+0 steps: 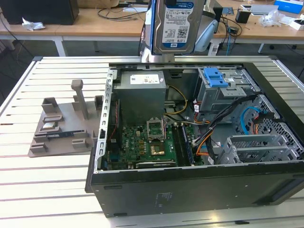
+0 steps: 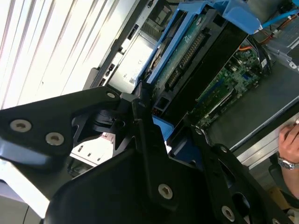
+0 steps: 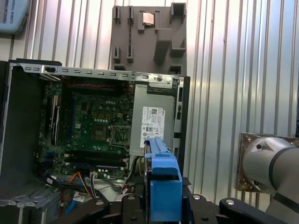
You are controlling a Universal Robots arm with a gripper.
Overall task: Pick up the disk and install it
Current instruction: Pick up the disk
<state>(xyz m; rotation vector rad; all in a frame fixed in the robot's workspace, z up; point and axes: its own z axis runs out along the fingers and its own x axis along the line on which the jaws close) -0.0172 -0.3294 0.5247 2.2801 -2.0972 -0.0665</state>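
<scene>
Disk [image 1: 176, 23] upright in the end effector's [image 3: 161, 201] firm grip above the computer case [image 1: 190, 186]

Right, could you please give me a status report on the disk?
Claw shut on disk, held upright over the case. Not yet in the cage. A hand beside the case, apart from the disk.

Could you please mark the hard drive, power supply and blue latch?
Silver rectangular hard drive [image 1: 175, 23]: exterior view, label face.
Grey metal power-supply box [image 1: 140, 102]: exterior view, side wall.
Blue plastic latch [image 1: 214, 77]: exterior view, middle.
</scene>
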